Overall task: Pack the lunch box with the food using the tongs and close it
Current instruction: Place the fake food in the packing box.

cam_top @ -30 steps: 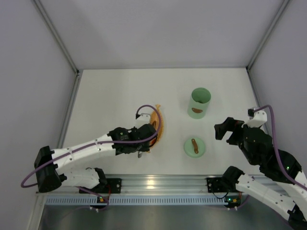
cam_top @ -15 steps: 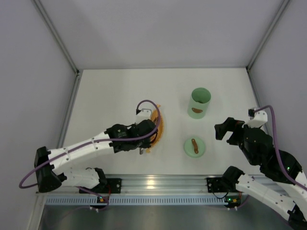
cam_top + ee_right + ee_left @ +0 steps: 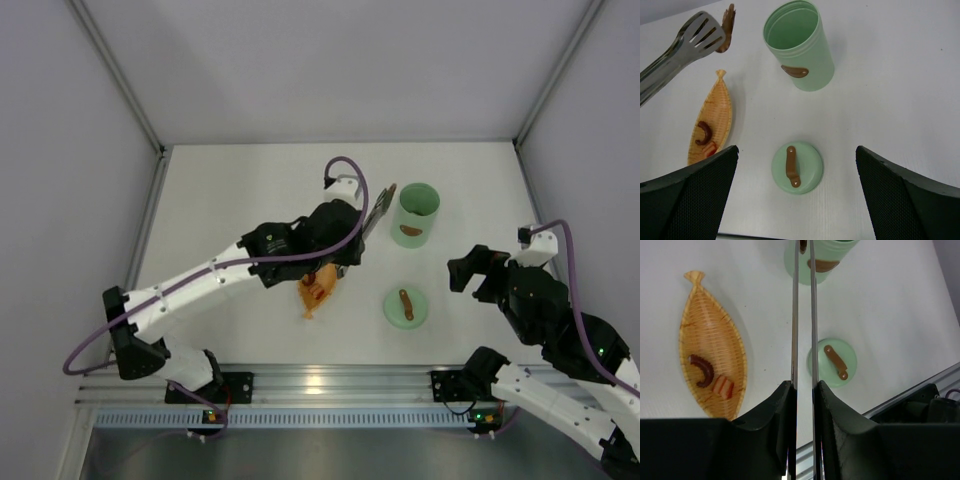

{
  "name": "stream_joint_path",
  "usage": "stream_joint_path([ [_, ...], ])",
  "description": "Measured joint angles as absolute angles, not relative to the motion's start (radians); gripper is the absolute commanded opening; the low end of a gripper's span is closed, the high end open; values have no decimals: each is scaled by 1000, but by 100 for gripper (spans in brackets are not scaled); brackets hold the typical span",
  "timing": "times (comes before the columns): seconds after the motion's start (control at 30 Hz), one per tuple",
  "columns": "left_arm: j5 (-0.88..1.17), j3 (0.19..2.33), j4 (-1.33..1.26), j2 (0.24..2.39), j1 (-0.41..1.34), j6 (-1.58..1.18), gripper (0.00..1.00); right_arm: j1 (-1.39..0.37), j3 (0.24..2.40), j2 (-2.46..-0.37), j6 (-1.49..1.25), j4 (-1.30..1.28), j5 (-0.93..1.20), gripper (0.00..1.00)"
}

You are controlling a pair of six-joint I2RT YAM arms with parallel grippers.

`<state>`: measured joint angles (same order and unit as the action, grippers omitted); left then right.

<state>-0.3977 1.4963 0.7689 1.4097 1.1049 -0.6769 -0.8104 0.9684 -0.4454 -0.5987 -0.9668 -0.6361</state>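
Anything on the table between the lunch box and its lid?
No. Only bare table lies between the lunch box and the lid, clearest in the right wrist view.

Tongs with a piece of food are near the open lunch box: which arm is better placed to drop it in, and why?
Left. The left gripper is shut on the tongs, which pinch a brown food piece beside the lunch box rim. The right gripper is open and empty, farther away.

Mint-green tub (image 3: 810, 65), brown mark; green lid (image 3: 808, 171), brown handle; orange woven tray (image 3: 722, 107); silver tongs (image 3: 675, 50); dark brown and reddish food (image 3: 703, 134).
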Motion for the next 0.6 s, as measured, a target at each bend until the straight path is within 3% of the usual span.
stream_joint_path([
  [0.3,-360,1755,650,1705,1105,-598,8,-810,971,-445,-603,-981,-651,99],
  [0.6,-365,1814,622,1814,1098,-575,12,-810,997,-426,-606,-1012,-665,99],
])
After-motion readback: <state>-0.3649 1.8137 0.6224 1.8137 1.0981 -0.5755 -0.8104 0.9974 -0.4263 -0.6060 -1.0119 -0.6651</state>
